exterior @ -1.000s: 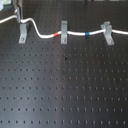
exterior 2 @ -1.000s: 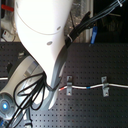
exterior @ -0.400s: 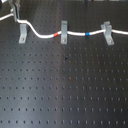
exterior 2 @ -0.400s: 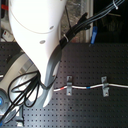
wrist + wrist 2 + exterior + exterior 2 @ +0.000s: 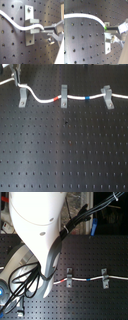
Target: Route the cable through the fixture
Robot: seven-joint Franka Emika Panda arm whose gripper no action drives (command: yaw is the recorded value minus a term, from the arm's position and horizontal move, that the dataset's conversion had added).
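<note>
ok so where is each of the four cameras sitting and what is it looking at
First exterior view: low over the board, facing three clips; cable threads two; gripper at top corner.
Second exterior view: overhead; white arm blocks much.
First wrist view: close on a clip, cable entering the gripper.
Second wrist view: cable arcing over the board.
Both wrist views share the gripper holding the cable.

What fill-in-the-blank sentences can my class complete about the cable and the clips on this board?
1. In the first exterior view the cable runs past ___ clips.
2. The cable's blue band lies between the middle clip and the clip on the first exterior view's ___.
3. In the first wrist view the gripper holds the ___ at the fixture.

Missing words: three; right; cable
</note>
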